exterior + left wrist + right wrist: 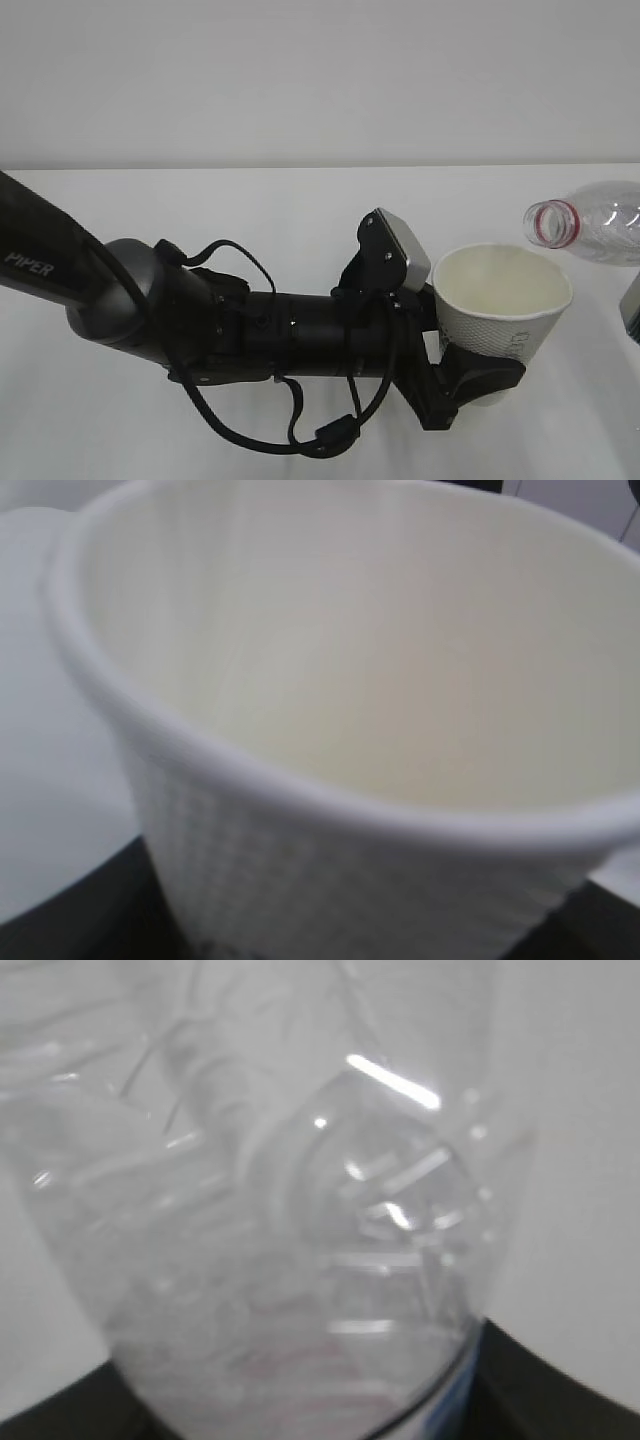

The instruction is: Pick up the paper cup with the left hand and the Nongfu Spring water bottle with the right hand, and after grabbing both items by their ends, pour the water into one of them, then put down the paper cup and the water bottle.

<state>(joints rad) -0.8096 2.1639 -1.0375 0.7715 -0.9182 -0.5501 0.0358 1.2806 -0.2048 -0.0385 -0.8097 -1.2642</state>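
Gripping the paper cup (500,305) low on its wall, the left hand (470,380) is seen at the lower right of the exterior view, its black fingers spread fairly wide and closed against the cup's base. The cup is held upright and lifted off the white table (200,220), its open mouth turned slightly toward the camera; faint grey lettering is visible on its right side. The black arm marked "PIPER" (60,265) is stretched in from the left edge, with looped black cables (260,435) beneath it and a grey-white box (400,250) mounted just behind the cup.

In the left wrist view the frame is almost filled by the cup (340,700): a rolled white rim, a cream interior and a dimpled outer wall (no liquid can be made out inside, though the bottom is not shown).

The Nongfu Spring water bottle (595,222) is tipped nearly horizontal at the upper right of the exterior view, its uncapped mouth and red neck ring pointed left, just above and to the right of the cup's rim, not touching it. Only a dark sliver of the right hand (630,305) is caught at the right edge. In the right wrist view the clear ribbed bottle (300,1220) is seen blurred and close, held between dark fingers (560,1390) at the bottom corners, which stand partly open around it.
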